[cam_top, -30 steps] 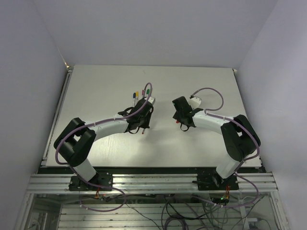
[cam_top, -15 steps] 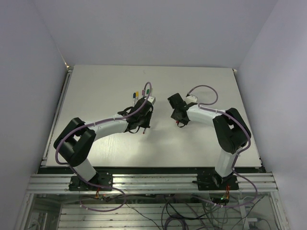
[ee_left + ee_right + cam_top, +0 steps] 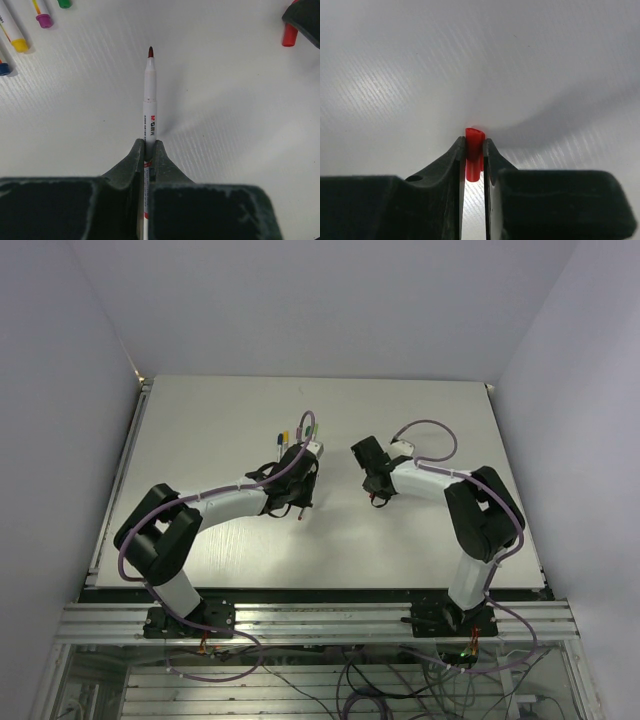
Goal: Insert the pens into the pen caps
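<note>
left claw [image 3: 149,146] pinches red-tipped pen [image 3: 150,100]; right claw [image 3: 473,147] pinches red cap [image 3: 474,135], arms angled inward.

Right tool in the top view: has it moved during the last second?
Yes. The right tool, shut on the red cap, swung slightly left, away from the table's right edge, mostly in the first half second.

Left wrist view: bare table [image 3: 240,125] lies open ahead of the red-tipped pen [image 3: 150,95] and through the right-centre, an easy lane. Upper left corner is crowded by four other pens [image 3: 19,44] lying close together. Upper right corner holds the right gripper [image 3: 296,21] with the red cap [image 3: 289,36].

Top view: an open strip of table runs between the two wrists. Purple cables [image 3: 425,426] arch above the arms. Walls [image 3: 300,300] close the far edge and both sides.
</note>
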Robot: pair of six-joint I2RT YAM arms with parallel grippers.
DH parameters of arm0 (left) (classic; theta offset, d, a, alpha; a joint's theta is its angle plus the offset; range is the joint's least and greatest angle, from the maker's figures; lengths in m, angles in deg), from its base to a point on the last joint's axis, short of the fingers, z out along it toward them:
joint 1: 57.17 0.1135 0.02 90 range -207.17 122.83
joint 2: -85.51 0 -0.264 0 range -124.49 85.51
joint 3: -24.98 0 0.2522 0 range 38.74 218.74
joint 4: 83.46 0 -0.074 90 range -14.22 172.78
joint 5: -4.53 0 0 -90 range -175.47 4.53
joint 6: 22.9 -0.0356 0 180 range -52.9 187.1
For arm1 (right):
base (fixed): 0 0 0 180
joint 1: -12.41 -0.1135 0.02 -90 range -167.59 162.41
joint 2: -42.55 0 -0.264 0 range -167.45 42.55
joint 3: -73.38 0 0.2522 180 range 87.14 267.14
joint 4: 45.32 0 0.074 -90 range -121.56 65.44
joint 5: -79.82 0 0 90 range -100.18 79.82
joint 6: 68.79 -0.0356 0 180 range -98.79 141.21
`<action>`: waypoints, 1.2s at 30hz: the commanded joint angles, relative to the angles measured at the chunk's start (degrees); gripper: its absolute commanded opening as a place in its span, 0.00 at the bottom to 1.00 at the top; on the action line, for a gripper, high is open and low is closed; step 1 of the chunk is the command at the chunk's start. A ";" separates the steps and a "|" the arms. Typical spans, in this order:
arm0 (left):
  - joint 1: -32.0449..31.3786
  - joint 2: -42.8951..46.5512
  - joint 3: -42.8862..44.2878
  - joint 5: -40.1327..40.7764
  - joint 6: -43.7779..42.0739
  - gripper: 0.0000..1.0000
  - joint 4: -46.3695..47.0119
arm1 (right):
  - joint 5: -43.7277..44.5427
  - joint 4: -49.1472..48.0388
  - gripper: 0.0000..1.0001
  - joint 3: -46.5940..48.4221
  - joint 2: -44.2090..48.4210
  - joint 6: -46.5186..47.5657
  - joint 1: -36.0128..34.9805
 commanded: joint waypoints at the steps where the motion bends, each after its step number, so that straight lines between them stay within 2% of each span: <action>1: 0.53 -0.15 0.73 -1.21 0.48 0.07 1.79 | -5.19 -0.68 0.07 -4.64 -1.64 -1.55 -0.14; 2: 0.53 -0.14 0.78 -1.36 0.48 0.07 1.73 | -5.80 -1.21 0.01 -5.84 -1.69 -1.75 -0.17; 3: 0.53 -0.23 0.71 -1.53 0.42 0.07 1.73 | -6.20 -1.52 0.00 -6.59 -1.72 -1.86 -0.18; 8: 0.67 -0.60 0.71 -2.09 0.10 0.07 1.80 | -6.51 -4.24 0.00 -9.66 -0.11 -1.32 -0.17; 12: 0.61 -0.68 0.80 -3.08 -0.21 0.07 2.31 | -5.41 -7.98 0.00 -11.57 4.62 1.49 -0.18; 17: 0.59 0.26 0.50 -5.18 -0.59 0.07 5.28 | -5.07 -18.43 0.00 -16.04 14.75 6.80 -0.07; 23: 0.00 3.03 -2.00 -10.82 -0.51 0.07 13.62 | -6.88 -34.06 0.00 -24.23 27.22 14.70 0.17; 28: -3.68 4.23 -2.35 -13.72 -1.99 0.07 19.40 | -7.90 -46.68 0.00 -31.77 36.83 19.23 0.39; 36: -8.78 6.02 -3.52 -17.75 -0.93 0.07 29.36 | -7.95 -58.07 0.00 -39.47 48.10 22.44 0.96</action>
